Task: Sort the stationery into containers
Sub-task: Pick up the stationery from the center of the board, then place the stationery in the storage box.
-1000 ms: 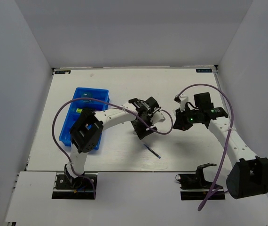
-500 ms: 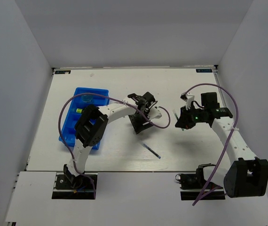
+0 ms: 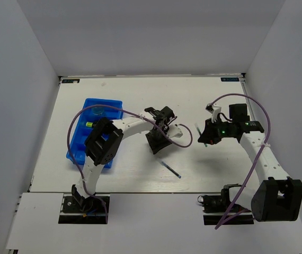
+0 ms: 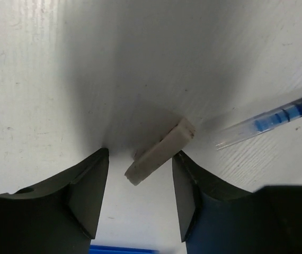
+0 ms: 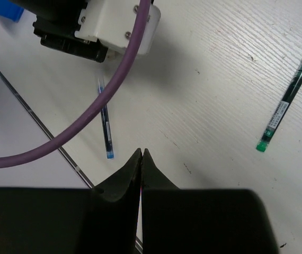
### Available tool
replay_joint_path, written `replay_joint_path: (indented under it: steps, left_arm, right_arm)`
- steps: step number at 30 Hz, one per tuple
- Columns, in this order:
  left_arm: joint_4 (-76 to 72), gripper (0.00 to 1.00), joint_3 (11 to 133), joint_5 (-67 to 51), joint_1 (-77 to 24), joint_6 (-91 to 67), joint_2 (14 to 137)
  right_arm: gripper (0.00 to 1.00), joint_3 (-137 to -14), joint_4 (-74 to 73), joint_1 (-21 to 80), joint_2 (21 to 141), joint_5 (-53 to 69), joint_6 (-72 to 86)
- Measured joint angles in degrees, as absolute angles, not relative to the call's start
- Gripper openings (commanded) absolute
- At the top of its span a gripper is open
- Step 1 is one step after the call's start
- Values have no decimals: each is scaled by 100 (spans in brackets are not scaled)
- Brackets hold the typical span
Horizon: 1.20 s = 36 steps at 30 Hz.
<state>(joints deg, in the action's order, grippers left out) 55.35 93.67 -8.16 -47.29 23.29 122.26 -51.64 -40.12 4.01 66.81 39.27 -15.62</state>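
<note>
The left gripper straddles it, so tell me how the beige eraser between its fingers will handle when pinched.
The eraser is small and blocky, so probably light and stiff, unlikely to roll. It lies skewed between the fingers, so it may twist as they close.

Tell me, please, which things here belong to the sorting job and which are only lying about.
Belong to the job: long bright-blue plastic tray; small beige eraser block; thin blue-ink pen; thin green-tipped pen.
Only there: thick purple cable; white table.
</note>
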Motion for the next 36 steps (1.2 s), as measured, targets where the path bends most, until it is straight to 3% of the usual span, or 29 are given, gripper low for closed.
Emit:
replay_joint_path:
  steps: [4, 11, 14, 15, 17, 21, 31, 36]
  left_arm:
    - [5505, 54, 9216, -742, -4853, 2333, 12193]
    - [5371, 31, 9043, -405, -5028, 2270, 12112]
    - [5240, 25, 8908, -259, -5041, 2156, 12014]
    - [5166, 8, 8812, -239, -5019, 2088, 11939]
    - [5022, 0, 8562, -314, -4934, 1837, 11725]
    - [4853, 0, 7992, -427, -4495, 1221, 10982]
    - [3822, 0, 6740, 311, -2628, -340, 7456]
    - [3865, 0, 6198, 749, -1831, -1142, 6980]
  right_arm:
    - [0, -5164, -4012, 355, 6681, 3990, -1562]
    - [0, -5162, -4021, 268, 6681, 4117, -1557]
    - [0, -5164, -4034, 233, 6681, 4154, -1557]
    - [0, -5162, -4036, 226, 6681, 4178, -1557]
    - [0, -5162, -4038, 213, 6678, 4213, -1557]
    - [0, -5164, -4042, 193, 6678, 4263, -1557]
    - [0, -5164, -4053, 191, 6678, 4407, -1559]
    - [0, -5164, -4056, 189, 6676, 4458, -1559]
